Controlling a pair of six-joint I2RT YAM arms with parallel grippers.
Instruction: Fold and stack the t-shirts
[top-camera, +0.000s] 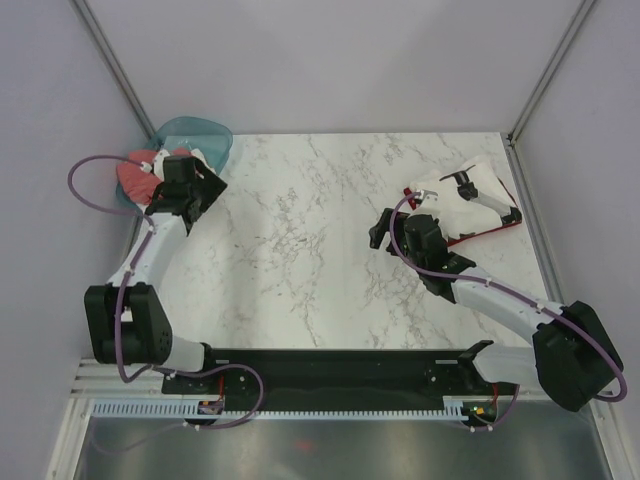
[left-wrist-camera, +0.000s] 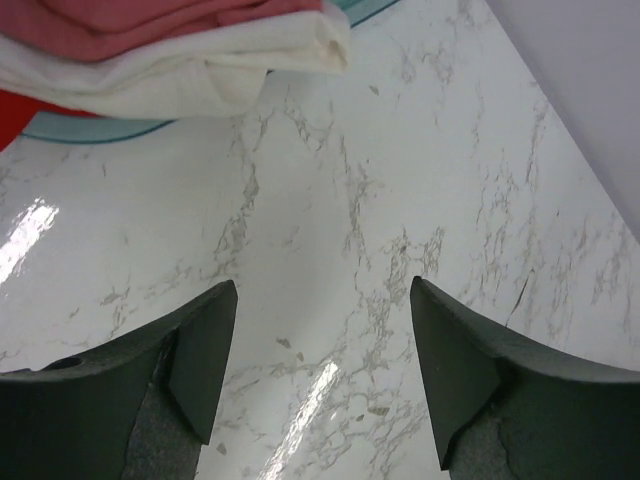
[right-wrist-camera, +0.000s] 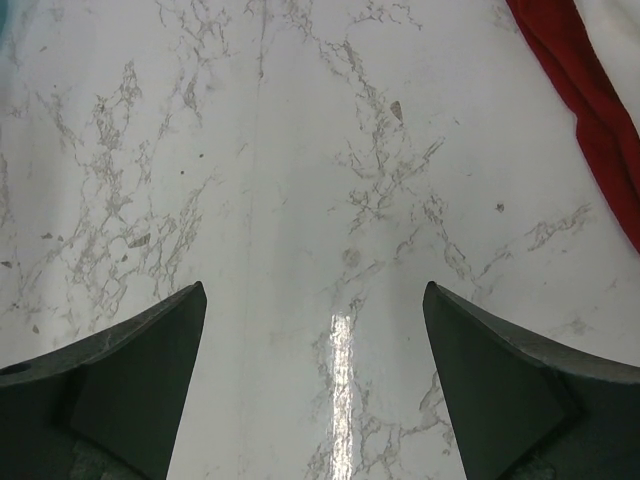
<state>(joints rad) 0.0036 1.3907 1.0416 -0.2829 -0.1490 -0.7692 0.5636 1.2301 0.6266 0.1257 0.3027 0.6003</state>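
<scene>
A salmon-red t-shirt (top-camera: 135, 178) and a white one (top-camera: 190, 153) lie heaped in and over the teal basket (top-camera: 205, 133) at the far left. In the left wrist view the salmon shirt (left-wrist-camera: 150, 20) lies on the white shirt (left-wrist-camera: 200, 75), with a bit of bright red (left-wrist-camera: 15, 108) beside them. At the right, a folded white t-shirt (top-camera: 470, 200) with a black mark lies on a dark red one (top-camera: 495, 228). My left gripper (top-camera: 208, 188) (left-wrist-camera: 322, 300) is open and empty just beside the basket. My right gripper (top-camera: 380, 232) (right-wrist-camera: 315, 300) is open and empty, left of the folded stack.
The white marble table (top-camera: 300, 250) lies between the two arms. The red shirt's edge (right-wrist-camera: 590, 90) shows at the right wrist view's upper right. Grey walls and metal posts close the table at the back and sides.
</scene>
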